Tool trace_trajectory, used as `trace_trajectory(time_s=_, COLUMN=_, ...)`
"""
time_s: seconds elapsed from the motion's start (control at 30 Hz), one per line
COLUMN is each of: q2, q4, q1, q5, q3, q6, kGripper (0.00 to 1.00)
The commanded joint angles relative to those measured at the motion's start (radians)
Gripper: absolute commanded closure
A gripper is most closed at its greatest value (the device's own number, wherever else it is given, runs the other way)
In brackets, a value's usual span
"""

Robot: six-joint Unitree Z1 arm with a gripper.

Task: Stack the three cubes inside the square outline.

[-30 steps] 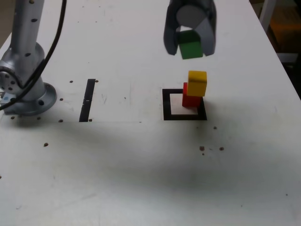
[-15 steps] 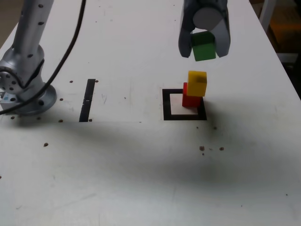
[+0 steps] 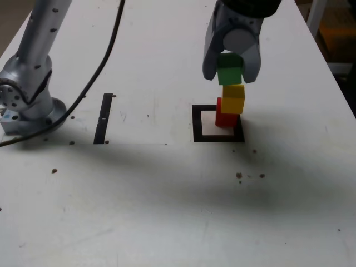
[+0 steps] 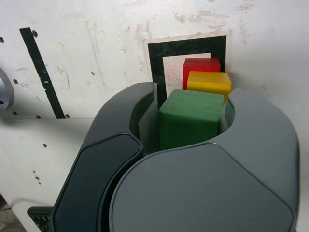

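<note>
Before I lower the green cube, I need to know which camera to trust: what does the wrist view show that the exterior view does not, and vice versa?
Only the wrist view: the green cube's top face close up, between the jaws.

Only the exterior view: the arm's base with its cable.

Both: the gripper, the red cube, the yellow cube, the square outline.

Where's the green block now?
The green block is between the robot's fingers, just above the yellow block in the exterior view.
</note>
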Motion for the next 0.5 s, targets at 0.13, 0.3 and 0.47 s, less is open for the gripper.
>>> trace_trajectory(time_s=0.13, q2=-0.009, q4=0.016, q1=0.001, q5=-0.020, q3=0.021, q6=-0.001, kGripper=0.70)
trace_trajectory(time_s=0.3, q2=-0.007, q4=0.012, q1=-0.006, q5=-0.036, q3=0.012, q6=-0.001, kGripper=0.70)
trace_trajectory(time_s=0.47, q2=0.004, q4=0.007, q1=-0.011, q5=-0.047, q3=-0.010, q6=-0.004, kGripper=0.70)
